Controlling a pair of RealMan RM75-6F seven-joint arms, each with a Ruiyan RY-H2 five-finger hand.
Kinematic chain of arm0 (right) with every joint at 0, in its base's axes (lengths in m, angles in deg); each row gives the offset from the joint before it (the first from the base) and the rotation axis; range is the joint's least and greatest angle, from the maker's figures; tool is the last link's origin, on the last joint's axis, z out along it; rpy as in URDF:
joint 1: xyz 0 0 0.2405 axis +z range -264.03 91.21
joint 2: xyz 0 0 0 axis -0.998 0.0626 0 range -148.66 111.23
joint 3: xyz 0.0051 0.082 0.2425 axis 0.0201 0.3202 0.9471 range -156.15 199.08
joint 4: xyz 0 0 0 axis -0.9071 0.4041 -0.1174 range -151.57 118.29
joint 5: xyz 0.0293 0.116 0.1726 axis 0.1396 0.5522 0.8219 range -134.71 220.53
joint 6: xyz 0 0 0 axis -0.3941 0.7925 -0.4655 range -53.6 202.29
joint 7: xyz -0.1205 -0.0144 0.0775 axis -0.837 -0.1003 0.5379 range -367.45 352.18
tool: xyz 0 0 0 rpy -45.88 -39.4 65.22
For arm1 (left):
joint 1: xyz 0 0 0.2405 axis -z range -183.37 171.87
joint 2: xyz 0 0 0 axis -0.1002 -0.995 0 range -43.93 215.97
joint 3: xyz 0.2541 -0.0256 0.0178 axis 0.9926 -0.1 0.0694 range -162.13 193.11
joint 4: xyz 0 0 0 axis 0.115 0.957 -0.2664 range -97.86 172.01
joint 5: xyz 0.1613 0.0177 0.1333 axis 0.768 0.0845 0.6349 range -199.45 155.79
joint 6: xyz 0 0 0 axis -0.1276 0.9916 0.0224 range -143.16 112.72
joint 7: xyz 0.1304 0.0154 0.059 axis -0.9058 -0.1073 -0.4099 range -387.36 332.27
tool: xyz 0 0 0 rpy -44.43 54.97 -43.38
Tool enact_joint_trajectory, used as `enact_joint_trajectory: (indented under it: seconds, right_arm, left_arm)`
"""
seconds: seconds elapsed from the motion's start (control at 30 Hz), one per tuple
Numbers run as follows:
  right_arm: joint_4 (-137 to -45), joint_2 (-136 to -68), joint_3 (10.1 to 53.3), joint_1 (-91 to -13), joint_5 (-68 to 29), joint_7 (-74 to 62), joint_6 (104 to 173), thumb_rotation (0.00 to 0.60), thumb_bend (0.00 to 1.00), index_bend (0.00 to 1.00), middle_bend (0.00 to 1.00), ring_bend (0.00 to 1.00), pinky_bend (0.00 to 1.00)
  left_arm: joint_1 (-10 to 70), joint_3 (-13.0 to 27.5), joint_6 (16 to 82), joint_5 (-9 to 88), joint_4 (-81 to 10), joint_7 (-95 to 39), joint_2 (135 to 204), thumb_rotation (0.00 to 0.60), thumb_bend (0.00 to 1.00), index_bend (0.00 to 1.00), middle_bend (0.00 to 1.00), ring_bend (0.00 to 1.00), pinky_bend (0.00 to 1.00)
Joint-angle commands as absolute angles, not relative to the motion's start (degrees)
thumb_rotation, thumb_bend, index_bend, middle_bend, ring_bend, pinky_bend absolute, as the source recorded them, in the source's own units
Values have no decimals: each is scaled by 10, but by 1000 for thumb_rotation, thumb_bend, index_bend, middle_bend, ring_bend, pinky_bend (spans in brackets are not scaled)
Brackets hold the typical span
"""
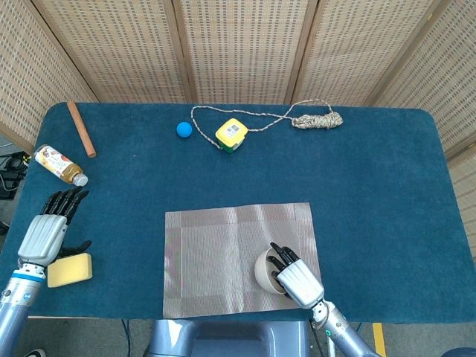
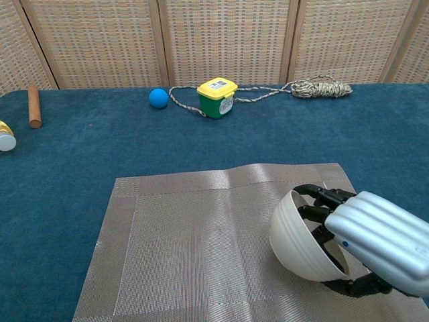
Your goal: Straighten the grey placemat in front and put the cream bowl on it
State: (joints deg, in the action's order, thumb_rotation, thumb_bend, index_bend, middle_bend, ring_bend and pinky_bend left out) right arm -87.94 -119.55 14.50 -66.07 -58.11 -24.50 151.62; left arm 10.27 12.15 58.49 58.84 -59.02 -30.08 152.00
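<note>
Wicker screens back a blue-carpeted table [image 1: 387,193]. The right hand [image 2: 375,245], fingers hooked inside the tilted cream bowl [image 2: 298,238], holds it over the flat grey woven placemat [image 2: 194,248], near-right, presumably to set down. The left hand [image 1: 46,230] idles, fingers straight together.

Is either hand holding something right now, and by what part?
The right hand holds the cream bowl by its rim, fingers inside, tilted over the grey placemat. The left hand holds nothing.
</note>
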Motion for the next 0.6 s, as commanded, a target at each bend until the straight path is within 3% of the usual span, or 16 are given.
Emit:
enact_joint_trajectory:
  seconds: [0.03,0.37,0.47,0.6]
  right_arm:
    - [-875,-1203,156,-657,-574,-249,1508,600,552,834,352,124,278]
    - [-871,-1219,180,-638,-565,-256,1485,600,521,822,333,123,268]
    - [-868,-1222,183,-635,-562,-257,1480,600,493,742,290,106,239]
    - [-867,-1221,184,-635,-555,-255,1473,600,421,542,186,41,188]
  left_arm:
    - [103,120,582,584,-588,-302,1521,600,193,51,0,0,0]
    - [105,116,572,570,-584,-299,1522,600,193,52,0,0,0]
    - [106,114,570,564,-582,-299,1522,600,193,52,0,0,0]
    - [107,112,566,558,-582,-296,1521,600,193,51,0,0,0]
